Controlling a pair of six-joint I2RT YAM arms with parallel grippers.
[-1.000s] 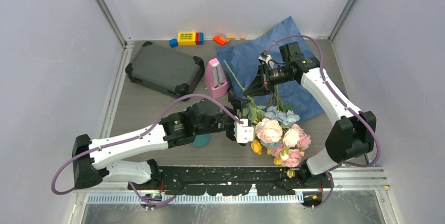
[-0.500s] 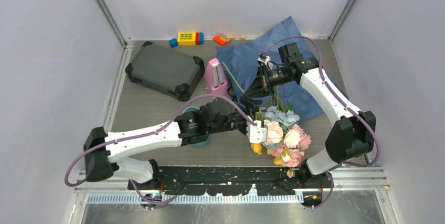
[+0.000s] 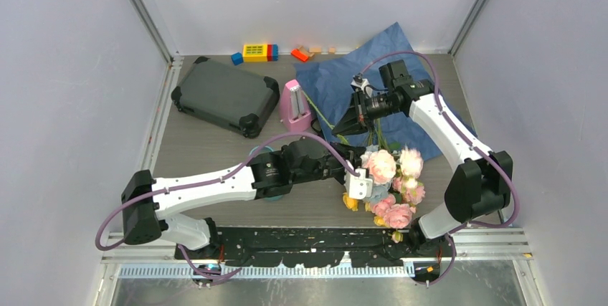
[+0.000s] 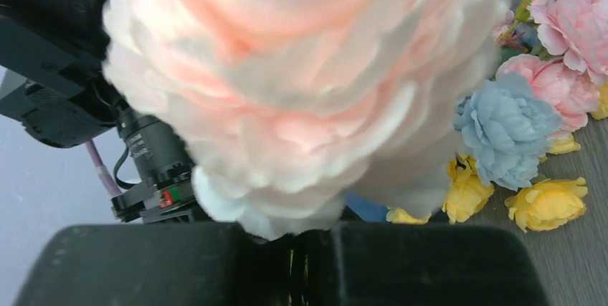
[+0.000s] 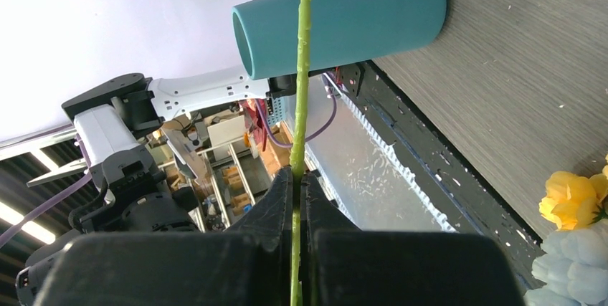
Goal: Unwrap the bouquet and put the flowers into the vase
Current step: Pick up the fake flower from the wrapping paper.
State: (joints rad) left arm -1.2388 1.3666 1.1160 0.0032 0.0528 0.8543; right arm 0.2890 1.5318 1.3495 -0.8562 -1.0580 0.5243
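Blue wrap (image 3: 391,44): spread flat at the back of the table (image 3: 208,148).
Flowers (image 3: 398,213): pink, blue and yellow heap near the front edge.
Vase (image 5: 344,19): teal, pretty much tucked under the left arm (image 3: 215,184).
Left gripper (image 4: 297,241): pinched together on the stem right under a big pink bloom (image 4: 301,84).
Right gripper (image 5: 296,177): clamped tight on a bare green stem (image 5: 302,69).

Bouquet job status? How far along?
Done: blue wrap lies open, flowers out of it. In hand: left fingers grip a pink bloom, right fingers clamp a green stem. Left: vase looks empty; every flower must go in.
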